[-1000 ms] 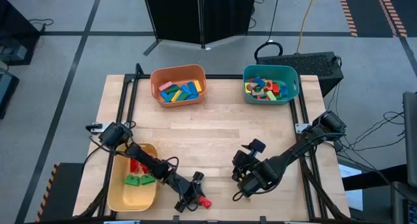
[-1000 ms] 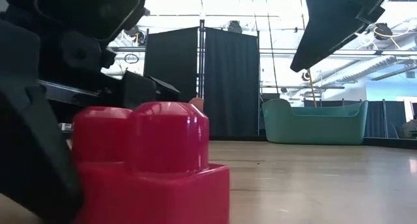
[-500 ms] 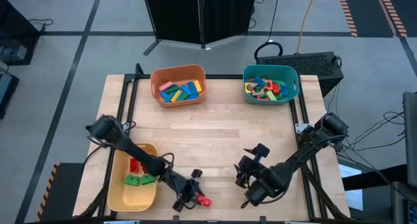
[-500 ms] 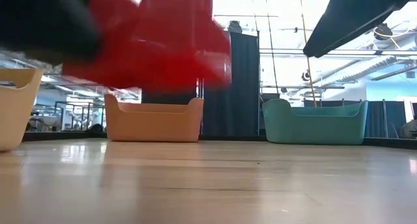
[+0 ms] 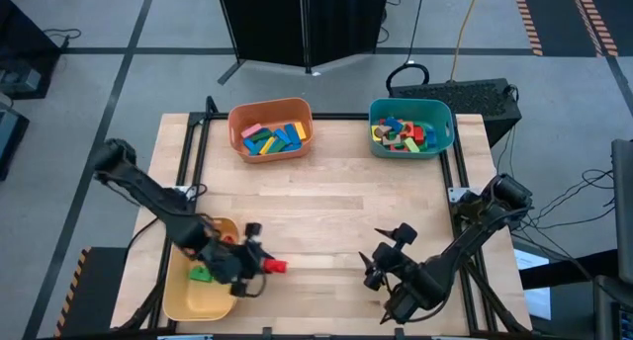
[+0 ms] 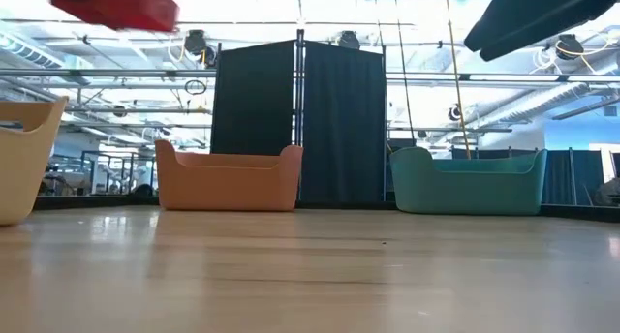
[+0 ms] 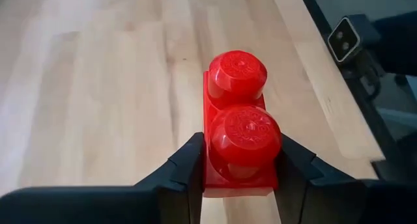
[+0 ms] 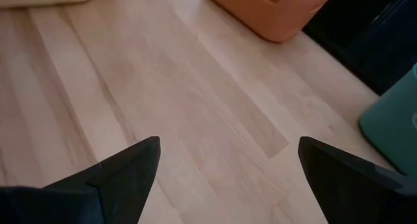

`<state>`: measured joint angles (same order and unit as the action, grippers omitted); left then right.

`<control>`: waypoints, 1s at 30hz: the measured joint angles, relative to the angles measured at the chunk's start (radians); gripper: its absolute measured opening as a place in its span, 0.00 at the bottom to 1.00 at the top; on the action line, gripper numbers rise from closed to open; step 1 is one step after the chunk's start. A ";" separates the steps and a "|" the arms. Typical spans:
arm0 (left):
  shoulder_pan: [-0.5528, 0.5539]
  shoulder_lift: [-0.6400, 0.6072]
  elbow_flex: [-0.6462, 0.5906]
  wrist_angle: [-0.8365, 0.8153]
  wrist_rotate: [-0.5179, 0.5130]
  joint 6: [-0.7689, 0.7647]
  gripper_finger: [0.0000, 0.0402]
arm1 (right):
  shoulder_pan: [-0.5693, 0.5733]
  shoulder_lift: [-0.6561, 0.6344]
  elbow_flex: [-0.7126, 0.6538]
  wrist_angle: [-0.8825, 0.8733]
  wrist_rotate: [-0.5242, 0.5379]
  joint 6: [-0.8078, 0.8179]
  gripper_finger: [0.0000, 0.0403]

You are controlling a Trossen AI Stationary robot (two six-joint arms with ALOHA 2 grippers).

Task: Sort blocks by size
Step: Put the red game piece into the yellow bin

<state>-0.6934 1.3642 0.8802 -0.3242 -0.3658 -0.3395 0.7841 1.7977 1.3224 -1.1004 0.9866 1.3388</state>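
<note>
Left fingers [image 7: 182, 178] pinch a red two-stud plastic brick [image 7: 240, 123], held in the air.
The brick hangs above the wooden bench [image 5: 326, 197], just beside the yellow plastic bin [image 5: 188, 298] at the left front. The right gripper [image 5: 388, 264] hovers over the bench's front right, fingers spread wide, holding nothing. The orange bin [image 5: 270, 131] and teal bin [image 5: 410, 127] sit at the far edge.

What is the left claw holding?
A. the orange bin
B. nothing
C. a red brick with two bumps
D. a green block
C: the left claw pinches a red brick with two round bumps on top, lifted above the table.
</note>
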 joint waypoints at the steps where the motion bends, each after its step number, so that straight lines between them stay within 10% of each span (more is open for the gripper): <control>1: -0.020 -0.032 -0.006 -0.030 -0.023 -0.025 0.29 | 0.004 0.000 0.000 -0.008 0.010 0.013 0.89; 14: -0.308 -0.227 -0.013 -0.678 -0.121 -0.581 0.30 | 0.006 0.000 0.000 -0.038 0.012 0.037 0.89; 30: -0.585 -0.226 -0.152 -0.625 -0.046 -1.001 0.30 | 0.005 0.000 0.000 -0.005 0.017 0.033 0.89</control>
<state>-1.2787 1.1385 0.7283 -0.9495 -0.4118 -1.3408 0.7895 1.7977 1.3224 -1.1054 1.0035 1.3716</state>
